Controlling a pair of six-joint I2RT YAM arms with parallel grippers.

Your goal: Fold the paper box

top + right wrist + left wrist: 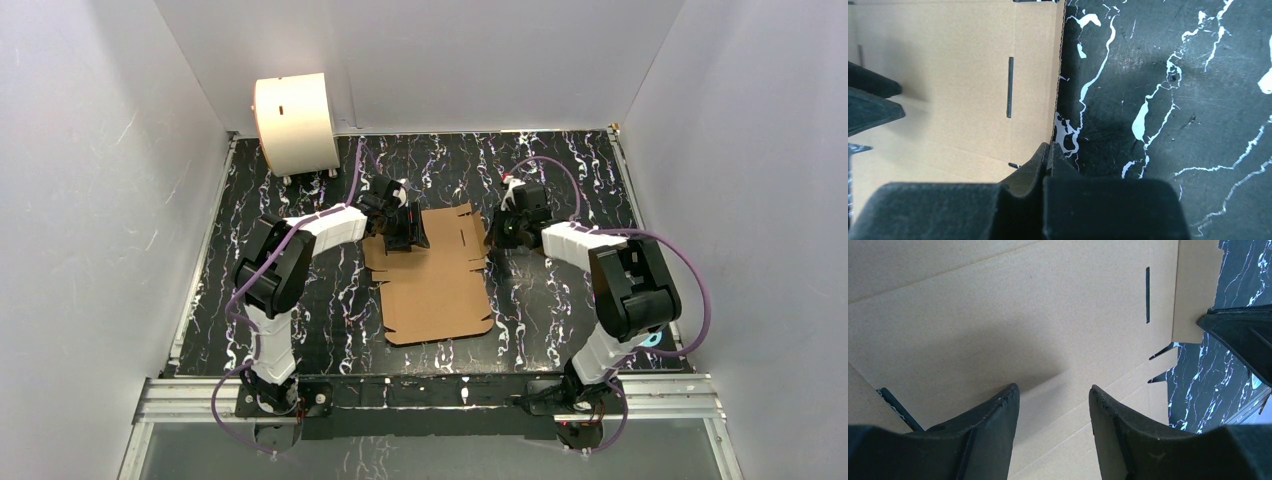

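Note:
The paper box [440,290] lies flat and unfolded on the black marbled table, a brown cardboard sheet with slots and tabs. My left gripper [408,235] hovers over the sheet's far left part. In the left wrist view its jaws [1054,390] stand open above bare cardboard [998,315], with nothing between them. My right gripper [500,232] is at the sheet's far right edge. In the right wrist view its fingers [1049,146] are pressed together exactly where the cardboard [958,75] edge ends, one finger over the sheet and one over the table.
A cream-white cylindrical drum [295,122] stands at the back left corner. White walls close in the table [560,320] on three sides. The arms' bases sit on a metal rail [430,395] at the near edge.

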